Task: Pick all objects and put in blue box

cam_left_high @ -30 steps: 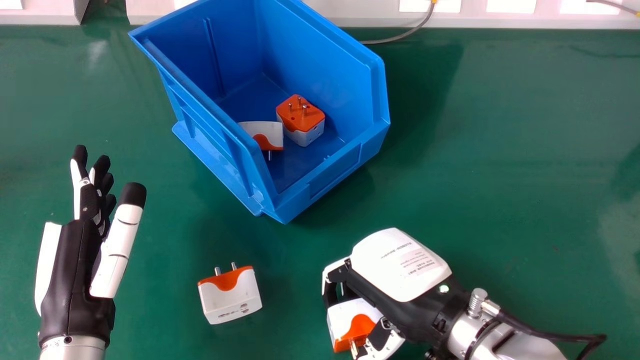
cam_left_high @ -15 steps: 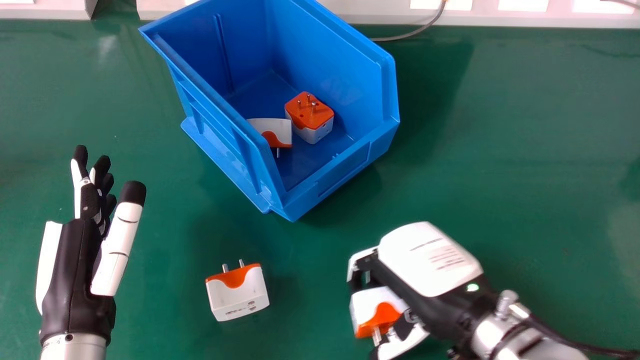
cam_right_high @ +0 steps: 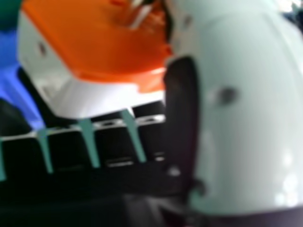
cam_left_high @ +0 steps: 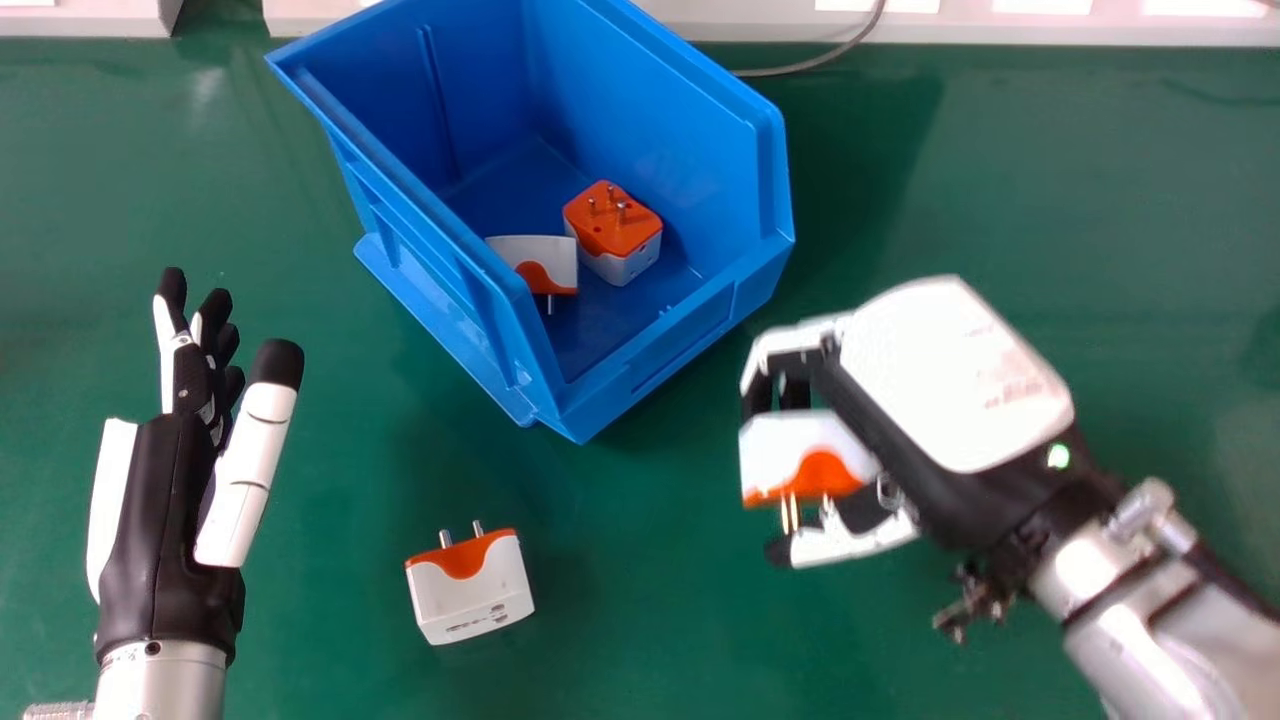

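Note:
In the head view my right hand (cam_left_high: 945, 385) is above the table, right of and nearer than the blue box (cam_left_high: 680, 340), its fingers and thumb curled round a white and orange plug adapter (cam_left_high: 800, 450) with its pins pointing down the view. The right hand view shows my right hand (cam_right_high: 246, 109), thumb against the held adapter (cam_right_high: 104, 52). Another adapter (cam_left_high: 472, 590) lies on the green table (cam_left_high: 640, 560). Two more, one orange-topped (cam_left_high: 612, 230) and one mostly white (cam_left_high: 540, 258), rest in the box. My left hand (cam_left_high: 165, 520) is at the left with straight fingers.
A pale ledge (cam_left_high: 730, 25) runs along the table's far edge, with a grey cable (cam_left_high: 820, 60) behind the box. Green table surface extends to the right of the box and between it and my left hand.
My right hand has risen and moved right and farther from the robot, carrying the adapter. The left hand has shifted slightly up the view. The view itself has shifted a little.

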`<state>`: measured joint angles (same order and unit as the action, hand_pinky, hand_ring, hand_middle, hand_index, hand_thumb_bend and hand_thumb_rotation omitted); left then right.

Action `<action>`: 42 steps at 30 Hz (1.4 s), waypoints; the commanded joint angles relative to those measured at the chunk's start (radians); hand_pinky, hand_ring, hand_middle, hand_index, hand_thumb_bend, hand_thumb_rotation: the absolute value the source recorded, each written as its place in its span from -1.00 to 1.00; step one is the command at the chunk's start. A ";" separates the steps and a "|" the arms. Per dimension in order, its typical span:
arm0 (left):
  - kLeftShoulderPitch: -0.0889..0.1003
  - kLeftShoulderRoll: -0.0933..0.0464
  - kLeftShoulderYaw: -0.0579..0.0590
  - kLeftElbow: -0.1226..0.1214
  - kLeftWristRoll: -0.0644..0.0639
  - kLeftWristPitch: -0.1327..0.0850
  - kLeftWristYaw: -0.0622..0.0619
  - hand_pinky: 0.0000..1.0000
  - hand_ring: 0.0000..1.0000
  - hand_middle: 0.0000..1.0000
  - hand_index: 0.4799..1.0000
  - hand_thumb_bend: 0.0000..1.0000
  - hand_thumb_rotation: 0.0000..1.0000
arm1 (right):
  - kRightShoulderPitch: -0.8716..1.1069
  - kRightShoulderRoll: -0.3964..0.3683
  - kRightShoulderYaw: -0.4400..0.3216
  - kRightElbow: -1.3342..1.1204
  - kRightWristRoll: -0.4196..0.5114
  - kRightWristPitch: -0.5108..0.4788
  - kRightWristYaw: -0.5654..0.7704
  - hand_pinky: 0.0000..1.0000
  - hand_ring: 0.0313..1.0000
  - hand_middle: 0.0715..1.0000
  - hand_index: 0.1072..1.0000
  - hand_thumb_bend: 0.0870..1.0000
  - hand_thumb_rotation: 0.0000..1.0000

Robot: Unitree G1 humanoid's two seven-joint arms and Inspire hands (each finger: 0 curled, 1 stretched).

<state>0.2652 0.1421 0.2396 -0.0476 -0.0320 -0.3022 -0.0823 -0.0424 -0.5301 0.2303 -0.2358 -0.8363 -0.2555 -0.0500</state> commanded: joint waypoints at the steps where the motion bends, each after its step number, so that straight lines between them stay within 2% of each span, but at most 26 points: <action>1: 0.001 0.008 0.000 -0.013 0.008 -0.009 0.008 1.00 1.00 1.00 1.00 0.49 0.75 | -0.071 0.022 -0.017 0.010 0.018 -0.021 -0.025 -0.82 -0.78 -0.16 -0.17 -0.05 -1.00; 7: -0.004 0.010 0.001 -0.012 0.010 -0.008 0.011 1.00 1.00 1.00 1.00 0.45 0.74 | -0.241 0.087 0.015 0.100 -0.016 -0.019 -0.045 -0.84 -0.81 -0.20 -0.16 -0.07 -1.00; 10: -0.003 0.011 0.000 -0.017 0.013 -0.005 0.012 1.00 1.00 1.00 1.00 0.44 0.74 | -0.374 0.140 0.055 0.210 -0.053 -0.020 -0.073 -0.87 -0.84 -0.25 -0.17 -0.07 -1.00; 12: 0.000 0.012 -0.001 -0.021 0.012 -0.004 0.011 1.00 1.00 1.00 1.00 0.44 0.74 | -0.446 0.166 0.077 0.279 -0.059 -0.021 -0.075 -0.90 -0.86 -0.53 -0.18 -0.10 -0.86; 14: 0.002 0.012 0.000 -0.021 0.010 -0.004 0.009 1.00 1.00 1.00 1.00 0.44 0.74 | -0.508 0.188 0.095 0.347 -0.064 -0.018 -0.077 -0.92 -0.87 -0.69 -0.18 -0.12 -0.78; 21: 0.018 0.008 0.000 -0.047 0.004 0.006 0.003 1.00 1.00 1.00 1.00 0.45 0.75 | -0.729 0.266 0.179 0.649 -0.117 0.024 -0.131 -0.92 -0.87 -0.77 -0.17 -0.13 -0.72; 23: 0.025 0.006 -0.001 -0.056 0.003 0.008 0.002 1.00 1.00 1.00 1.00 0.45 0.75 | -0.773 0.283 0.199 0.730 -0.124 0.032 -0.151 -0.92 -0.86 -0.76 -0.16 -0.13 -0.72; 25: 0.031 0.004 -0.001 -0.063 0.002 0.010 0.001 1.00 1.00 1.00 1.00 0.45 0.75 | -0.806 0.296 0.218 0.800 -0.124 0.035 -0.173 -0.86 -0.80 -0.66 -0.16 -0.13 -0.72; 29: 0.036 0.003 0.002 -0.062 -0.005 0.008 -0.005 1.00 1.00 1.00 1.00 0.44 0.75 | -0.883 0.340 0.261 0.970 -0.123 0.041 -0.232 -0.72 -0.63 -0.43 -0.15 -0.13 -0.72; 35: 0.055 0.002 0.001 -0.089 -0.010 0.018 -0.007 1.00 1.00 1.00 1.00 0.44 0.75 | -0.985 0.410 0.298 1.201 -0.104 0.067 -0.308 -0.80 -0.74 -0.60 -0.16 -0.12 -0.72; 36: 0.058 0.002 0.001 -0.095 -0.010 0.020 -0.007 1.00 1.00 1.00 1.00 0.45 0.75 | -0.993 0.416 0.301 1.224 -0.098 0.066 -0.318 -0.76 -0.69 -0.54 -0.16 -0.12 -0.72; 38: 0.065 0.002 0.000 -0.110 -0.008 0.026 -0.005 1.00 1.00 1.00 1.00 0.45 0.75 | -1.001 0.426 0.303 1.260 -0.086 0.064 -0.337 -0.51 -0.40 -0.30 -0.16 -0.11 -0.72; 39: 0.070 0.002 -0.002 -0.119 -0.005 0.031 -0.004 1.00 1.00 1.00 1.00 0.46 0.75 | -1.001 0.429 0.302 1.274 -0.080 0.062 -0.349 -0.41 -0.32 -0.24 -0.16 -0.11 -0.72; 42: 0.079 0.001 -0.005 -0.134 0.007 0.037 0.002 1.00 1.00 1.00 1.00 0.49 0.75 | -1.001 0.437 0.316 1.304 -0.089 0.075 -0.378 -0.33 -0.25 -0.22 -0.17 -0.12 -0.70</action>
<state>0.3345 0.1400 0.2378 -0.1478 -0.0357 -0.2642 -0.0861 -0.9893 -0.0969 0.5417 1.0648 -0.9363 -0.1854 -0.3875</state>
